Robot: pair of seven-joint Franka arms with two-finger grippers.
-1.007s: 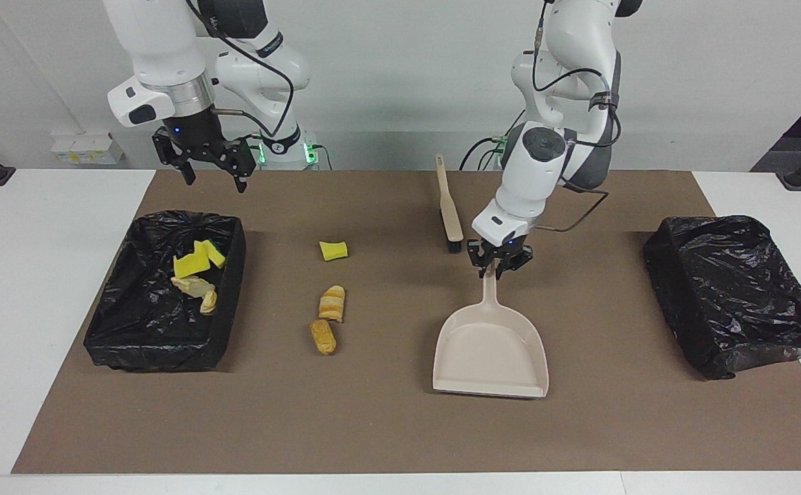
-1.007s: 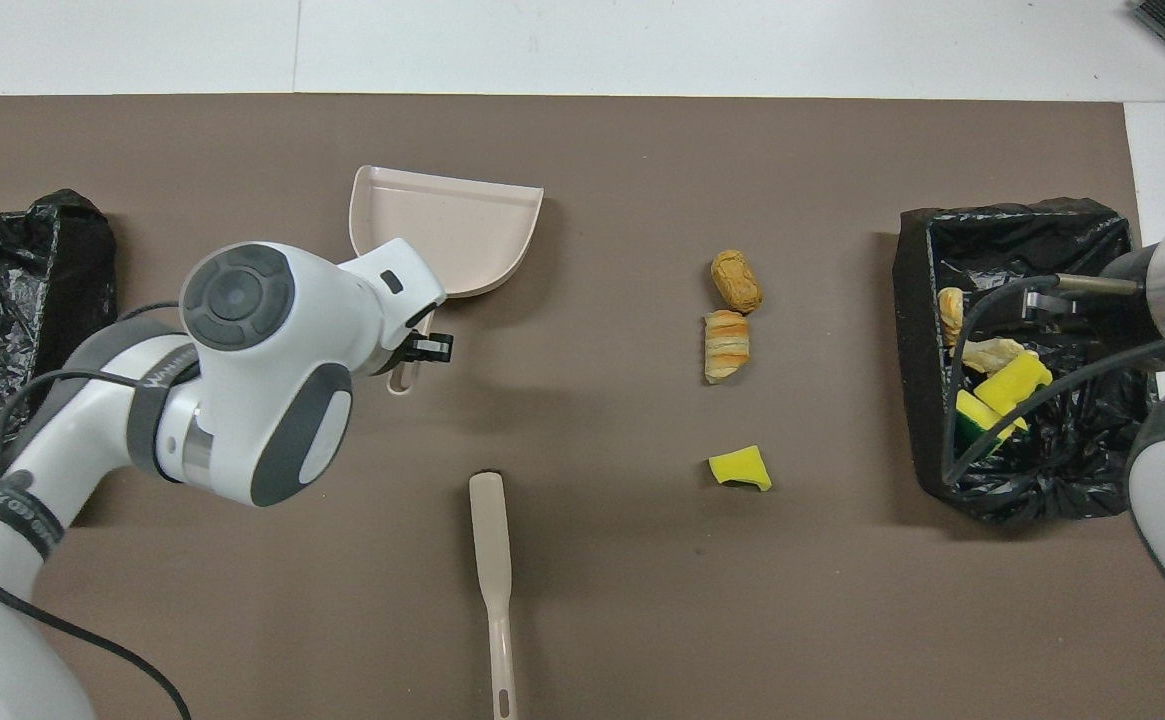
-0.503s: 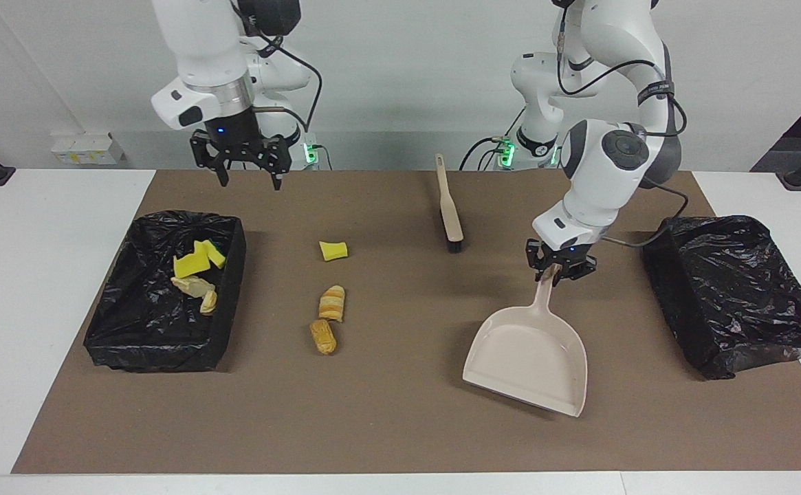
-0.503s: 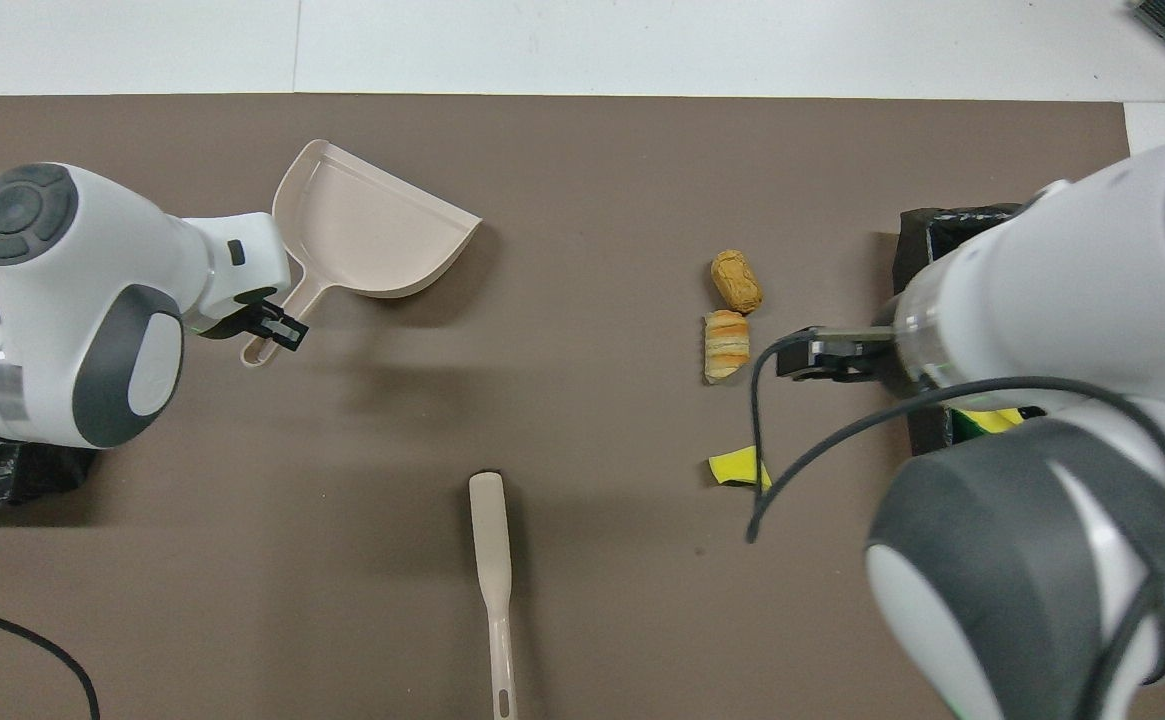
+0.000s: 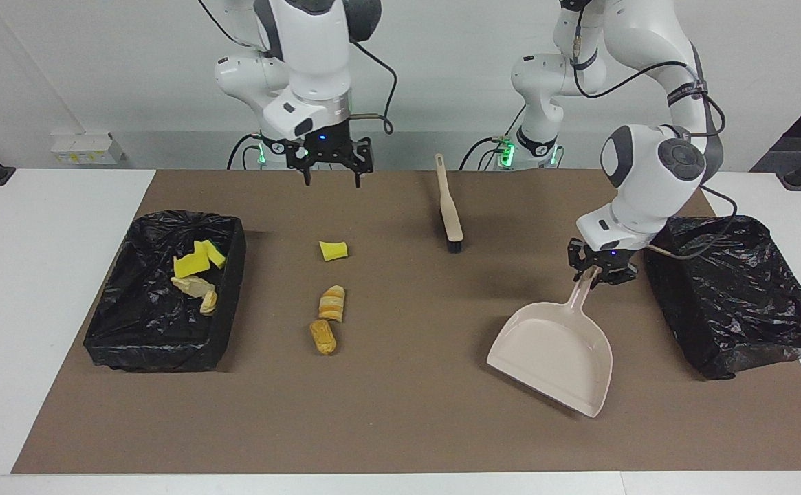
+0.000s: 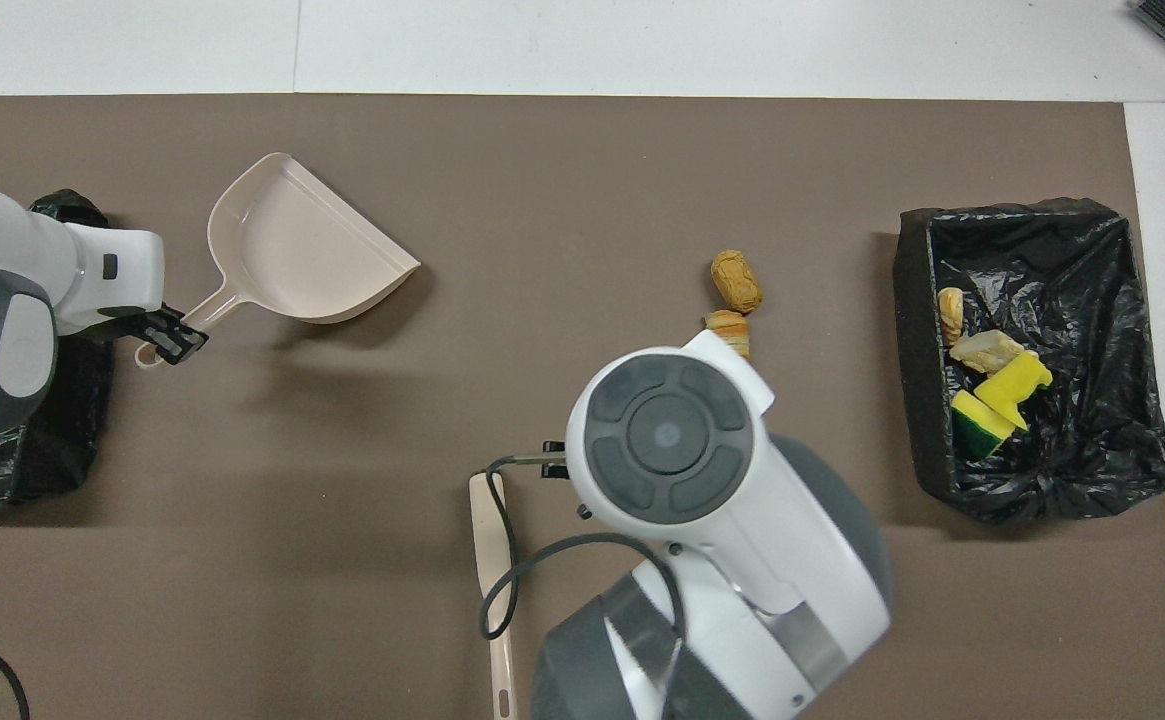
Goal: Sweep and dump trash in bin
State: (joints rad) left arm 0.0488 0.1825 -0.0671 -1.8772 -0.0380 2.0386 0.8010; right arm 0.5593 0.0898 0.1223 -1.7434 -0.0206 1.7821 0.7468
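My left gripper (image 5: 603, 269) is shut on the handle of the beige dustpan (image 5: 557, 354), which hangs low and tilted over the mat beside the black bin at the left arm's end (image 5: 737, 289). It also shows in the overhead view (image 6: 302, 250). My right gripper (image 5: 331, 172) is open and empty, up in the air over the mat's robot-side edge. On the mat lie a yellow sponge chunk (image 5: 333, 250), a striped pastry piece and a peanut. Several more trash bits (image 5: 194, 271) lie in the black-lined bin (image 5: 159, 354) at the right arm's end.
The beige brush (image 5: 450, 206) lies on the mat between the two arms, handle toward the robots. In the overhead view my right arm hides the sponge chunk and part of the pastry (image 6: 727, 320). White table borders the brown mat (image 5: 400, 426).
My left gripper has carried the dustpan toward the left arm's end, beside that bin, turning it. My right gripper has moved from over the trash-holding bin toward the middle, nearer the brush.
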